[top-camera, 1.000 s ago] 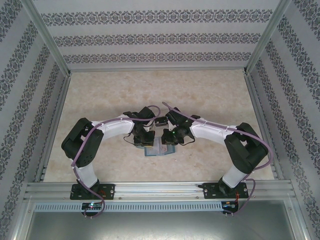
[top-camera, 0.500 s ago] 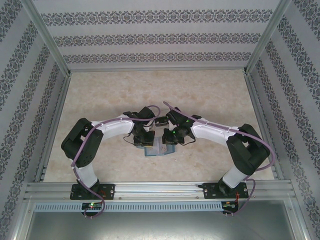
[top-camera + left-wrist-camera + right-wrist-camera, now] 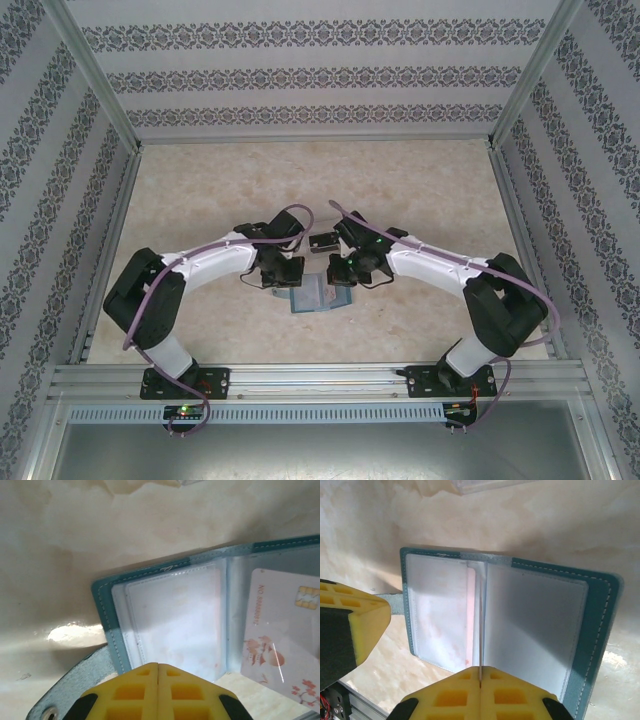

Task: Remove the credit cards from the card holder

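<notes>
Bright, even light, with a white glare patch on the table (image 3: 75,632) at middle left and soft shadow above the card holder (image 3: 111,615).

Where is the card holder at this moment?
In the top view the card holder lies open at the near centre of the table, directly between the left gripper and the right gripper.

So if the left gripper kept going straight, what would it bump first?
Most likely the card holder: the shut left gripper points at its clear pocket, beside the credit card. Depth is unclear; it may be touching.
</notes>
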{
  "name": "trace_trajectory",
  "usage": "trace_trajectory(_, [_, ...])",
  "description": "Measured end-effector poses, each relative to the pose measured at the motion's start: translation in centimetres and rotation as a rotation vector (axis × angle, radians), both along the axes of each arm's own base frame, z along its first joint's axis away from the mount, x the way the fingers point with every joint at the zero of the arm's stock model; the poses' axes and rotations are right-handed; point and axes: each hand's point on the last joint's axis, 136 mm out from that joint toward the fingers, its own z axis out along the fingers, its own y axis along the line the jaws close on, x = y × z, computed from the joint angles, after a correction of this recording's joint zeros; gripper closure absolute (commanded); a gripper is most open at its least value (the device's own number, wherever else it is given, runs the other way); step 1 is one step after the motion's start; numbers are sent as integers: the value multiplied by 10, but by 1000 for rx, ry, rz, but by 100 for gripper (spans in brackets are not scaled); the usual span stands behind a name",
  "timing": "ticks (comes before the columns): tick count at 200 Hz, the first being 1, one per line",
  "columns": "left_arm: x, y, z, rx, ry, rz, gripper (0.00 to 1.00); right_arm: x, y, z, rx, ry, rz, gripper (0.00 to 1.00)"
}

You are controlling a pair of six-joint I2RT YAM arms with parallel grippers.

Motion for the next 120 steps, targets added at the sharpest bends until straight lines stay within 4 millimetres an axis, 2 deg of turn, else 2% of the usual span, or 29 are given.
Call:
trace_trajectory(38, [-3,14,-4,11,5,33,99,8,5,17,9,-81,91,95])
trace_trajectory(82, [-8,26,-9,20,17,57,99,36,2,46,16,-228,215,94])
trace_trajectory(120, [-11,30,-13,22,24,66,99,45,-3,56,-66,-395,517,100])
